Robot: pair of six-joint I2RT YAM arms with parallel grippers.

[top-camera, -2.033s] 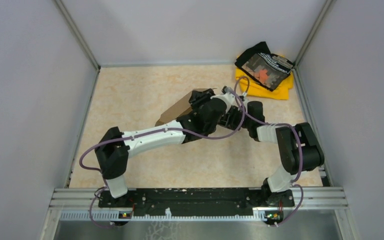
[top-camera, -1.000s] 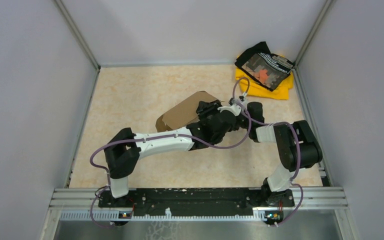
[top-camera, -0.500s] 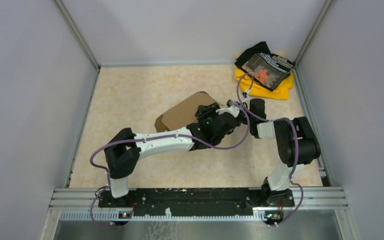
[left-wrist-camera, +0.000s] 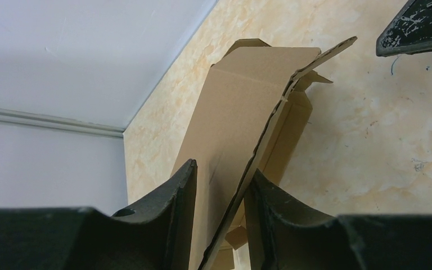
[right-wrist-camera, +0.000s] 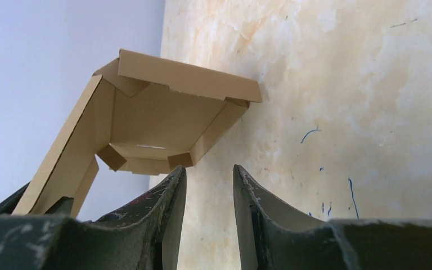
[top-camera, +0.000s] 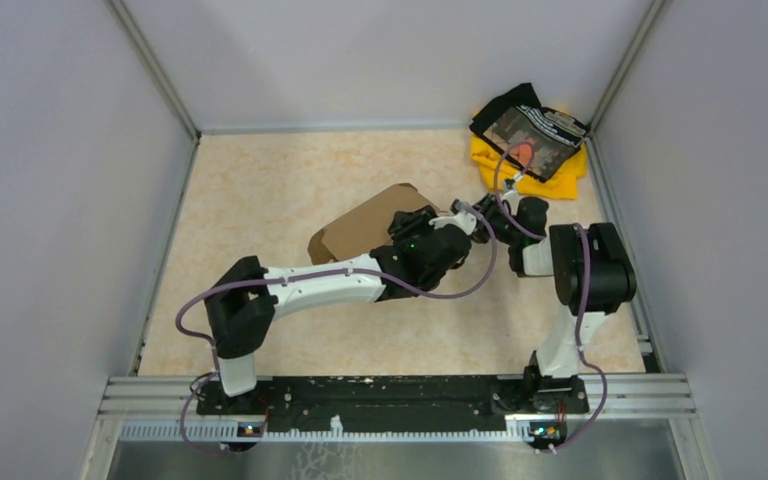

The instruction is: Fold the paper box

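While left arm stretches forward, left pincer (left-wrist-camera: 220, 171) pinches paper box (left-wrist-camera: 247, 95); right pincer (right-wrist-camera: 208, 170) slightly spread.

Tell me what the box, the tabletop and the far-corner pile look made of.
Paper box: brown corrugated cardboard, matte and unprinted; its cut edge looks fluted.
Tabletop: a smooth hard sheet with a beige marbled pattern, probably laminate, with blue scuff marks.
Pile: soft cloth, yellow under black, judging by its folds.
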